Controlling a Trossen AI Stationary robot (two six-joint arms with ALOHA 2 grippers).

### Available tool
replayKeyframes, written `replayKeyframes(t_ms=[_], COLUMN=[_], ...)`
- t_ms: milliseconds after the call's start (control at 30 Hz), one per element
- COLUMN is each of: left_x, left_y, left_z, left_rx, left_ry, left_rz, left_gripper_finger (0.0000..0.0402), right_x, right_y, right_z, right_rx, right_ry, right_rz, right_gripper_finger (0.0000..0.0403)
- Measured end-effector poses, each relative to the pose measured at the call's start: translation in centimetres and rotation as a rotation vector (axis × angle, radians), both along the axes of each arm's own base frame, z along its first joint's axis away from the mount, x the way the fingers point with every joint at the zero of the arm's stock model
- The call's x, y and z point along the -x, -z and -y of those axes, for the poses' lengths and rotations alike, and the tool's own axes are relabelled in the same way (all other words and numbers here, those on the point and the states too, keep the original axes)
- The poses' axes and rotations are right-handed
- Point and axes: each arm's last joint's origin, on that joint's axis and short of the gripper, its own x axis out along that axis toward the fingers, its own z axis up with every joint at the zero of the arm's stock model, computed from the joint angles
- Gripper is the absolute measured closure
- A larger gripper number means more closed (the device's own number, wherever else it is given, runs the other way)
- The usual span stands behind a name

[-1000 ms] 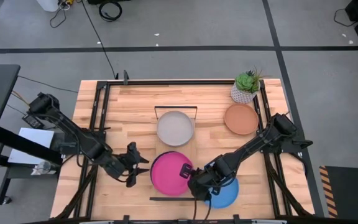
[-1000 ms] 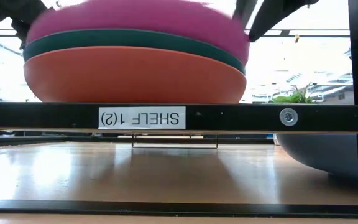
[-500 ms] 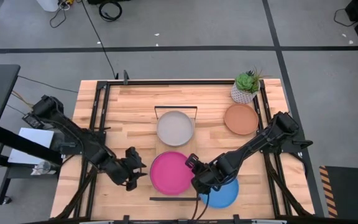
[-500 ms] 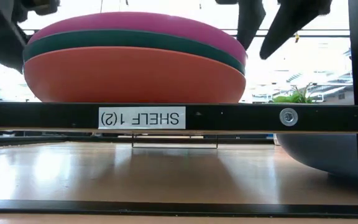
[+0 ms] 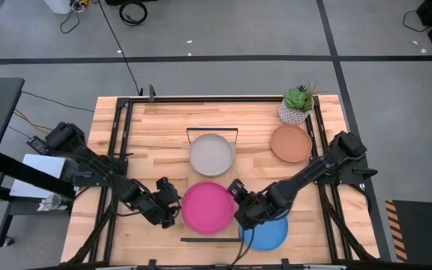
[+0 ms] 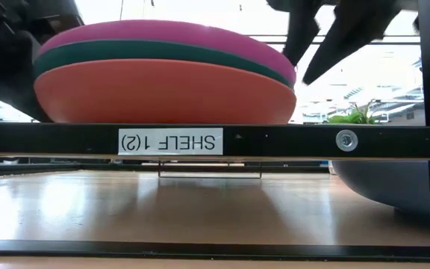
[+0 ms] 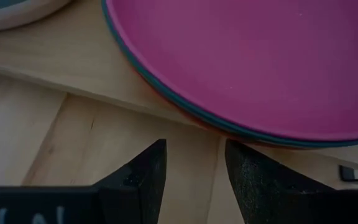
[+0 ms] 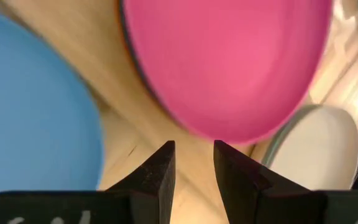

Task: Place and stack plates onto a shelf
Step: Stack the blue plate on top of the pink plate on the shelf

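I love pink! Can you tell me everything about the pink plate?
The magenta plate is round, plain and smooth, with a shallow dish shape. It lies flat, right side up, on top of a stack on the shelf: a dark teal plate is right under it and an orange plate is at the bottom. The left gripper and right gripper sit beside it; neither holds it.

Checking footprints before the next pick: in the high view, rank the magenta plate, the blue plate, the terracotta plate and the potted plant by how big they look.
1. magenta plate, largest.
2. terracotta plate, fully visible.
3. blue plate: the right arm covers part of it, so its rank against the terracotta is unsure.
4. potted plant, smallest.
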Motion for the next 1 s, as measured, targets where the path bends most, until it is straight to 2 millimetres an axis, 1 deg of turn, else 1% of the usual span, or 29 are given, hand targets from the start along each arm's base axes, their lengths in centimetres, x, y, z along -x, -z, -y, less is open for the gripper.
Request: replayKeyframes(t_ms=[133, 233, 300, 400, 567, 667, 800, 900, 1000], left_x=[-0.3, -0.4, -0.4, -0.5, -0.5, -0.5, -0.3, -0.2, -0.1], left_y=[0.1, 0.0, -0.1, -0.1, -0.1, -0.1, -0.2, -0.2, -0.1], left_z=[0.3, 0.4, 0.4, 0.4, 0.4, 0.4, 0.6, 0.6, 0.6], left_rx=[-0.008, 0.005, 0.001, -0.007, -0.030, -0.035, 0.014, 0.051, 0.070], left_ry=[0.028, 0.035, 0.041, 0.054, 0.065, 0.075, 0.126, 0.154, 0.166], left_rz=[0.022, 0.034, 0.036, 0.041, 0.045, 0.043, 0.009, -0.021, -0.043], left_gripper_finger=[0.0230, 0.0230, 0.0230, 0.0230, 0.0230, 0.0230, 0.0230, 0.0230, 0.0230], right_x=[1.8, 2.8, 3.3, 4.4, 5.3, 5.4, 5.3, 5.3, 5.5], right_y=[-1.5, -1.9, -1.3, 0.3, 3.2, 4.2, 5.1, 5.8, 6.5], right_z=[0.2, 0.3, 0.4, 0.9, 3.2, 4.7, 6.3, 6.9, 7.0], right_rx=[-0.072, -0.131, -0.153, -0.180, -0.295, -0.366, -0.451, -0.486, -0.541], right_ry=[0.081, 0.168, 0.218, 0.288, 0.436, 0.507, 0.590, 0.636, 0.644], right_rz=[-0.042, -0.084, -0.107, -0.152, -0.214, -0.218, -0.227, -0.269, -0.300], right_gripper_finger=[0.0287, 0.0287, 0.0287, 0.0287, 0.0282, 0.0274, 0.0258, 0.0249, 0.0247])
